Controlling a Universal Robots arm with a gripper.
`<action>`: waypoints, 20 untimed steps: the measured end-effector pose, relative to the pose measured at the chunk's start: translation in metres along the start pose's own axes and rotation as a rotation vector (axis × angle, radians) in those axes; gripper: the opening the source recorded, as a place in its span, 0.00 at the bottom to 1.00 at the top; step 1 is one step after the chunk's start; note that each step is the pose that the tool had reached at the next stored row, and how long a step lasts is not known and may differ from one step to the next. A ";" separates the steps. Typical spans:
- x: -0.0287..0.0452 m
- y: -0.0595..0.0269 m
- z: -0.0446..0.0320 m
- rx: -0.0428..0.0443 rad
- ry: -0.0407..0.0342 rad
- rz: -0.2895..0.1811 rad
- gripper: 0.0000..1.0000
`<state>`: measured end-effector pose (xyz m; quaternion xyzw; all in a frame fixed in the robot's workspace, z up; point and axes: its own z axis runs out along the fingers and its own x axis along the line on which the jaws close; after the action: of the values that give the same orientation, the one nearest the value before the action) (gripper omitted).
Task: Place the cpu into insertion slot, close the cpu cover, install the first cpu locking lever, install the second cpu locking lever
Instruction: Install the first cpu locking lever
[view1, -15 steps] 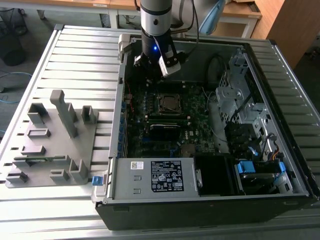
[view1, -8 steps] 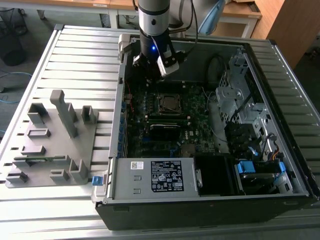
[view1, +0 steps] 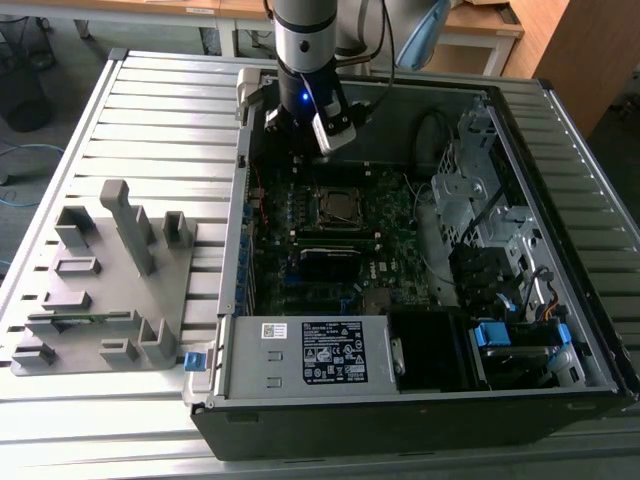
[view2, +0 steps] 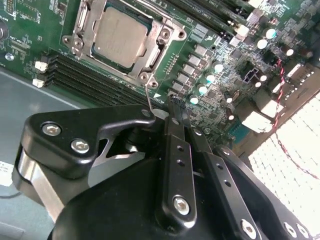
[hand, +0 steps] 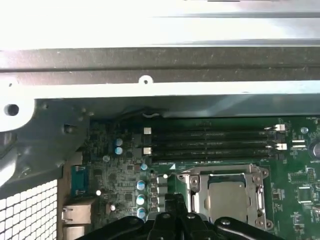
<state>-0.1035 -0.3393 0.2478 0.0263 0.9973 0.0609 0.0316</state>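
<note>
Readable print: almost none

The black power supply label (view1: 333, 352) carries white lines and symbols too small to read, as does the white sticker (view1: 274, 330) just beside it. In both wrist views, 1 white triangle mark (view2: 158, 95) (hand: 172, 166) is printed on the green motherboard (view2: 30, 35) (hand: 295, 170) near a corner of the cpu cover (view2: 151, 56) (hand: 200, 197). The component lettering is unreadable.
</note>
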 end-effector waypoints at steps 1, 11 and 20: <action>0.0020 -0.0001 0.0000 0.0000 -0.0004 0.000 0.11; 0.0144 -0.0007 0.0003 -0.0104 -0.0022 0.000 0.11; 0.0164 -0.0004 0.0004 -0.0415 -0.0046 0.002 0.11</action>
<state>-0.1198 -0.3388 0.2463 0.0268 0.9957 0.0816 0.0344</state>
